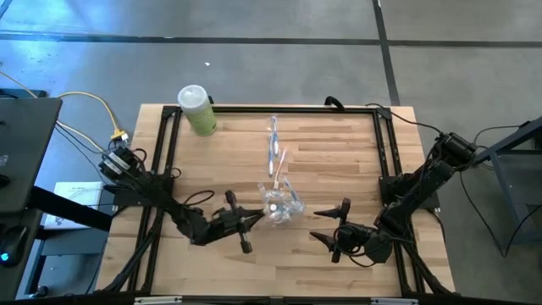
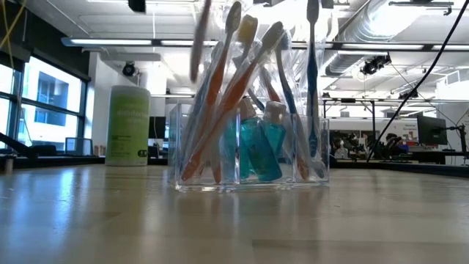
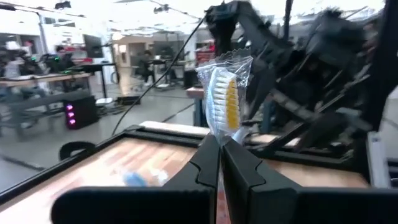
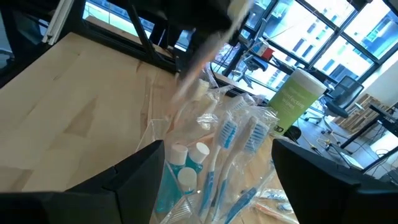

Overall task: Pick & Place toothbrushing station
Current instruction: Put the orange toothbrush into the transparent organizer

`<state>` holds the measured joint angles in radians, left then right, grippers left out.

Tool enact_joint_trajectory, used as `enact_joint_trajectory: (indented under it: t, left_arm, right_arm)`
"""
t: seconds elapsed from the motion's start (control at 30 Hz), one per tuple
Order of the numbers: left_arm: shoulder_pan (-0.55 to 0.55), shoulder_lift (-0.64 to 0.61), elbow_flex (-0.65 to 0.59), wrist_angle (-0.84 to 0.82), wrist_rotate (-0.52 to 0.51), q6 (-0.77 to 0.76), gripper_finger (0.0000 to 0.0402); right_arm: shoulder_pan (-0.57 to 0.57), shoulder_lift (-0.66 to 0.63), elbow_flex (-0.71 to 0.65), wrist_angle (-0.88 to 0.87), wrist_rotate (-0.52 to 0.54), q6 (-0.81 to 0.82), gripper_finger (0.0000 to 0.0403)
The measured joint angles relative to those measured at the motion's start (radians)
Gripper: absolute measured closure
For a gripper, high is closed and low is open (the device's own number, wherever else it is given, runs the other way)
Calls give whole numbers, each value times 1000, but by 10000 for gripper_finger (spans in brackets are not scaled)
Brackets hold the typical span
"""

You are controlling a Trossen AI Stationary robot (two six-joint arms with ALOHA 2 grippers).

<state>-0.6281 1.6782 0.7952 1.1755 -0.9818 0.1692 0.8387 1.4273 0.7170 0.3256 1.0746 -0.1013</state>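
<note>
Near the middle of the light wooden surface point(image 1: 322, 161), slightly toward its near edge, stands the small see-through plastic holder point(image 1: 282, 203), upright and divided into compartments. From table height, the holder point(image 2: 249, 158) carries several wrapped toothbrushes point(image 2: 234, 81) with orange, white and blue handles leaning at angles, and small teal bottles with white caps point(image 2: 260, 143) sit in its lower part. Just left of the holder, the left gripper point(image 1: 251, 219) is closed on a yellow-and-white bristled toothbrush in a clear wrapper point(image 3: 225, 99), whose head rises above the pinched dark fingers point(image 3: 208, 165). To the right of the holder, apart from it, the right gripper point(image 1: 326, 227) hovers with its fingers point(image 4: 134, 171) spread wide and nothing between them; they frame the holder's wrapped blue-and-white brushes point(image 4: 239, 140). Farther back on the surface, two more thin clear-white sticks with blue parts point(image 1: 275, 148) lie loose, just beyond the holder. At the far left corner stands a light-green bottle with a white cap point(image 1: 196, 108), well apart from everything else.
</note>
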Motion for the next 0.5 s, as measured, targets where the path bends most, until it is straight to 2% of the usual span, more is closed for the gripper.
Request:
enact_joint_trajectory:
  t: [0.27,0.5]
  left_arm:
    - [24,39,-1,-30,-16,-4,400]
    - [12,39,-18,-119,-70,-93,400]
  right_arm:
    - [-1,0,0,0,0,0,114]
    - [-1,0,0,0,0,0,114]
